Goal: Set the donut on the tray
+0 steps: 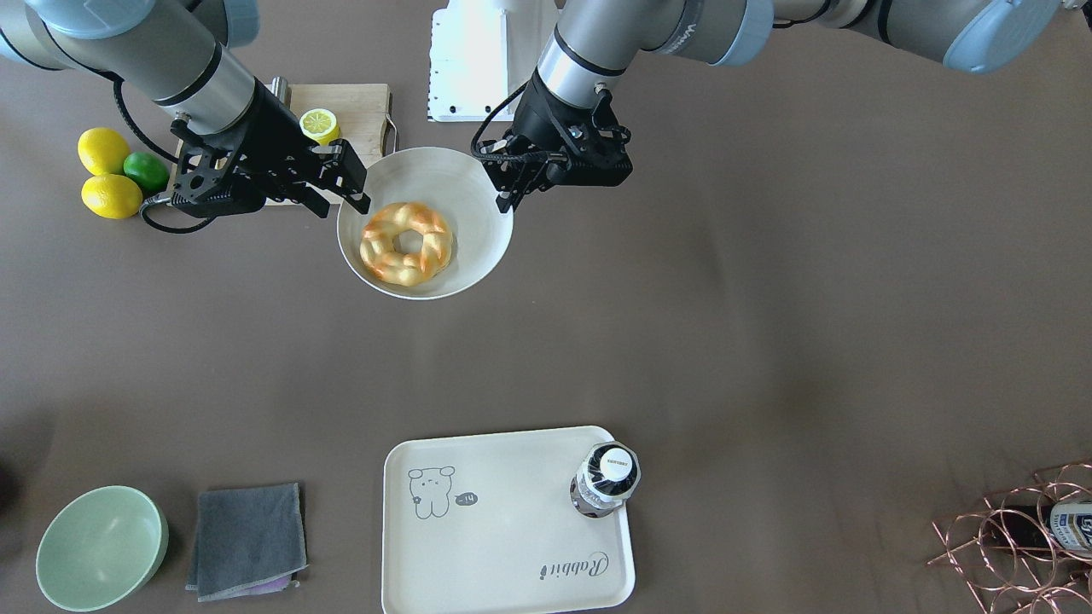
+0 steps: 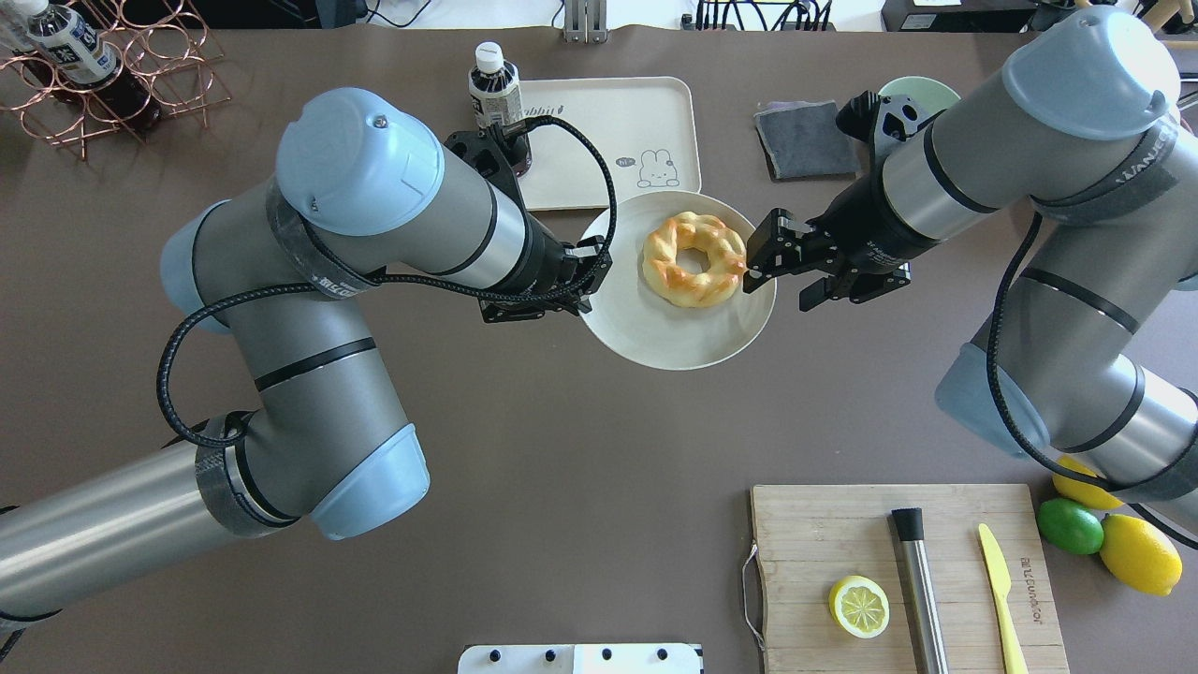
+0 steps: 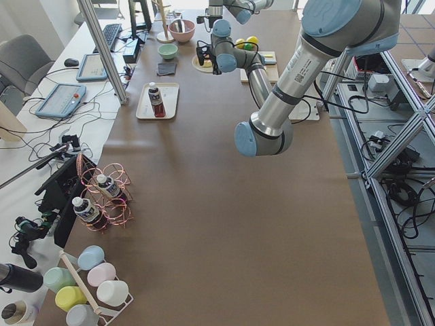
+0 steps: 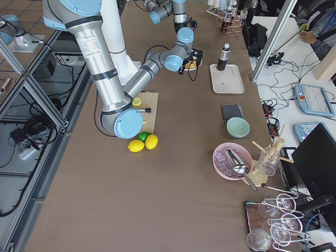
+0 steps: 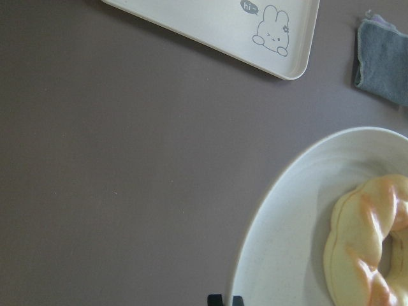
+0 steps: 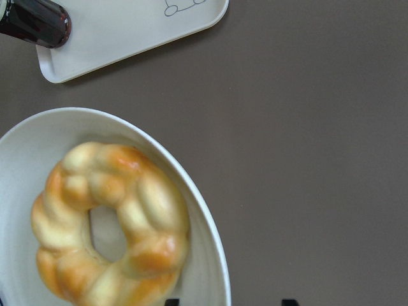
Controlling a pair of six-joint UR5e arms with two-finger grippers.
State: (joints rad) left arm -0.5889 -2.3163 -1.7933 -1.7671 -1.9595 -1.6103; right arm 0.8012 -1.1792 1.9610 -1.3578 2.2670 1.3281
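The donut (image 1: 406, 243), a golden braided ring, lies on a round white plate (image 1: 478, 213) that hangs above the table between my two grippers. My left gripper (image 1: 505, 203) is shut at the plate's rim; in its wrist view the fingertips (image 5: 215, 299) sit close together beside the rim. My right gripper (image 1: 363, 200) is open, with its jaws astride the opposite rim (image 6: 220, 280). The cream tray (image 1: 503, 546) with the rabbit drawing lies flat near the table's far edge, apart from the plate. The donut also shows in the overhead view (image 2: 694, 259).
A dark bottle (image 1: 606, 477) stands on the tray's corner. A grey cloth (image 1: 247, 537) and a green bowl (image 1: 101, 546) lie beside the tray. A cutting board (image 2: 814, 552) holds a lemon half and a knife. Lemons and a lime (image 2: 1104, 534) and a copper rack (image 1: 1024, 546) sit at the sides.
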